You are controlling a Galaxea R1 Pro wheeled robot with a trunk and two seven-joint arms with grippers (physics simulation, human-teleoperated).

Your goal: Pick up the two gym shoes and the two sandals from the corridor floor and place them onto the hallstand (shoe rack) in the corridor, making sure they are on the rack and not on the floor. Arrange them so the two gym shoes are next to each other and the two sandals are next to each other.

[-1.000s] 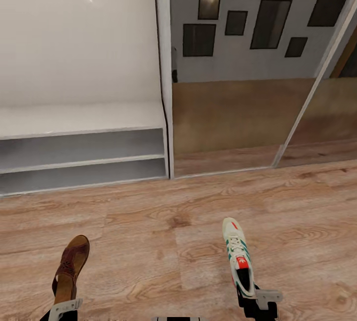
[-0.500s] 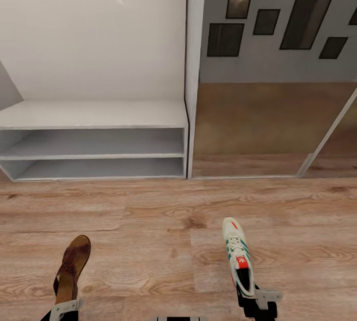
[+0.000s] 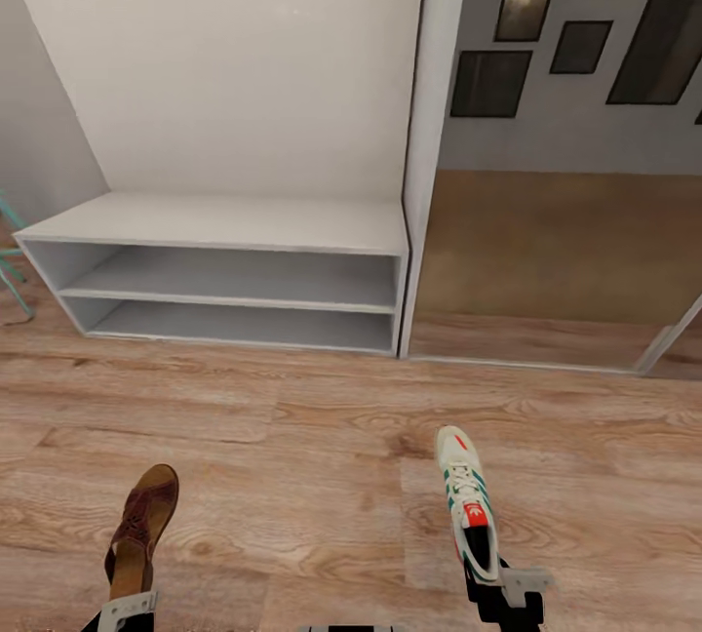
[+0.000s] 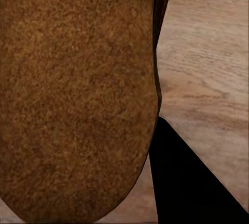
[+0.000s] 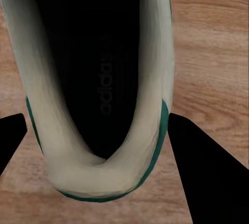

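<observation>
The left pincer (image 3: 127,605) grips 1 brown sandal (image 3: 141,527) by its heel, toe pointing toward the hallstand (image 3: 234,222), held above the corridor floor (image 3: 292,447). The right pincer (image 3: 507,593) is clamped on the heel of 1 gym shoe (image 3: 468,500), toe also forward. The hallstand stands ahead, well apart from both, its surface bare over 2 open shelves. A mirror panel (image 3: 556,252) stands just beside it.
</observation>
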